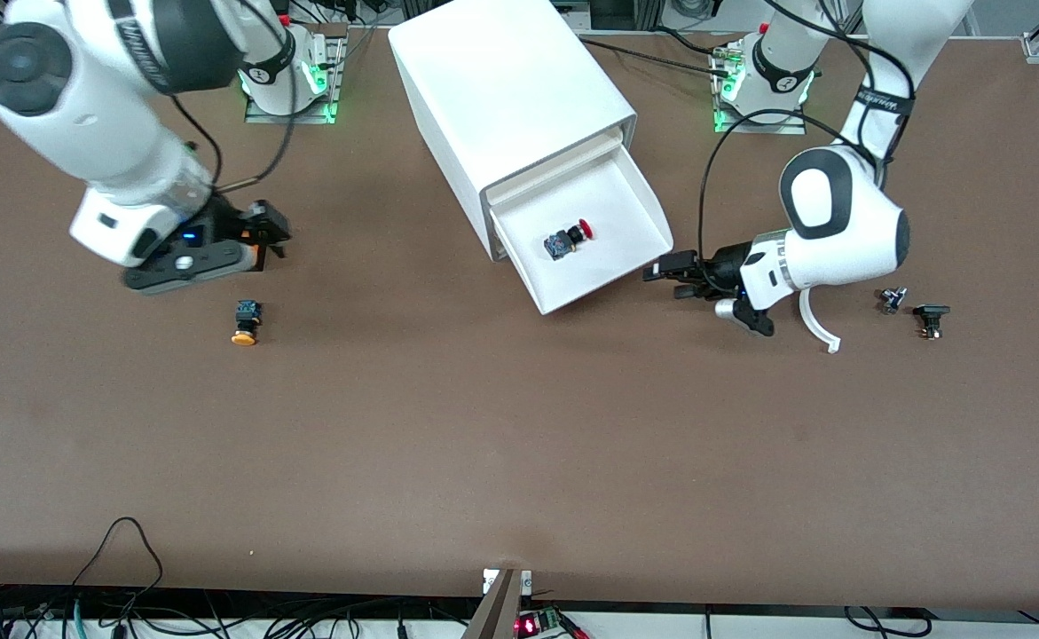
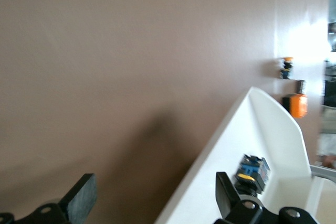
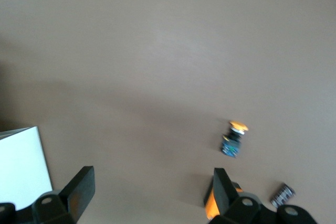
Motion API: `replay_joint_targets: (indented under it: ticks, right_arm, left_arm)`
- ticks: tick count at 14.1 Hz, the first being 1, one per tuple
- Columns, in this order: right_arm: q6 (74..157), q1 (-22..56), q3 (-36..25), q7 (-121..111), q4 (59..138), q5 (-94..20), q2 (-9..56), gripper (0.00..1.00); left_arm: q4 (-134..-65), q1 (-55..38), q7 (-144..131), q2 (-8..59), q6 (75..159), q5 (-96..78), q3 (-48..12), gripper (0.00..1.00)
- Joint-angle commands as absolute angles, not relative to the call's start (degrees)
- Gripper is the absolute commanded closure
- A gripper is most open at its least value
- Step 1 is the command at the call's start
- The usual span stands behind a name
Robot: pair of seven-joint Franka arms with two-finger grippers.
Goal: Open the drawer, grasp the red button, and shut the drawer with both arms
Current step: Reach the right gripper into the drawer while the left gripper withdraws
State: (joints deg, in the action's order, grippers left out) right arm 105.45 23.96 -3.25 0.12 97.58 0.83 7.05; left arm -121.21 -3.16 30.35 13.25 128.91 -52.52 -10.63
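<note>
Now the drawer (image 1: 603,235) stands pulled out of the cabinet (image 1: 510,106), with the button (image 1: 567,240) lying inside it. Left tool (image 1: 661,269) sits spread wide and empty just beside the drawer's corner; right tool (image 1: 263,232), also wide and empty, waits above the worktop (image 1: 519,444) near an orange-capped button (image 1: 245,323).

Two white arms (image 1: 120,133) stood over the brown surface (image 1: 519,444), each ending in one black gripper — the left gripper (image 1: 661,269) and the right gripper (image 1: 272,232), two in all. One white cabinet (image 1: 501,106) was there, with one drawer (image 1: 634,191) pulled out. Push buttons numbered two — one red-capped button (image 1: 568,238) in the drawer and one orange-capped button (image 1: 245,322) on the surface. Two small dark parts (image 1: 931,318) lay toward the left arm's end. One orange box (image 1: 257,253) sat by the right gripper.
</note>
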Motion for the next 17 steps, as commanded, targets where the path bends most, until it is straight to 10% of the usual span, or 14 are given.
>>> replay_joint_targets:
  ticks: [1,9,17]
  right_arm:
    - [105.5,30.7,-3.8,-5.4,91.3,0.9,12.0,0.00]
    - [105.8,41.9,1.6,-31.4,68.9,0.7,30.0,0.00]
    - [106.1,44.5,4.7,-54.1,67.5,0.9,37.1,0.00]
  left_arm:
    - [-119.6,0.9,29.3,6.9,129.6,-48.1,-9.6,0.00]
    - [-107.3,2.8,28.7,1.3,113.0,-24.1,-0.3,0.00]
    - [-101.5,1.0,6.3,-2.8,102.1,1.5,-1.5,0.00]
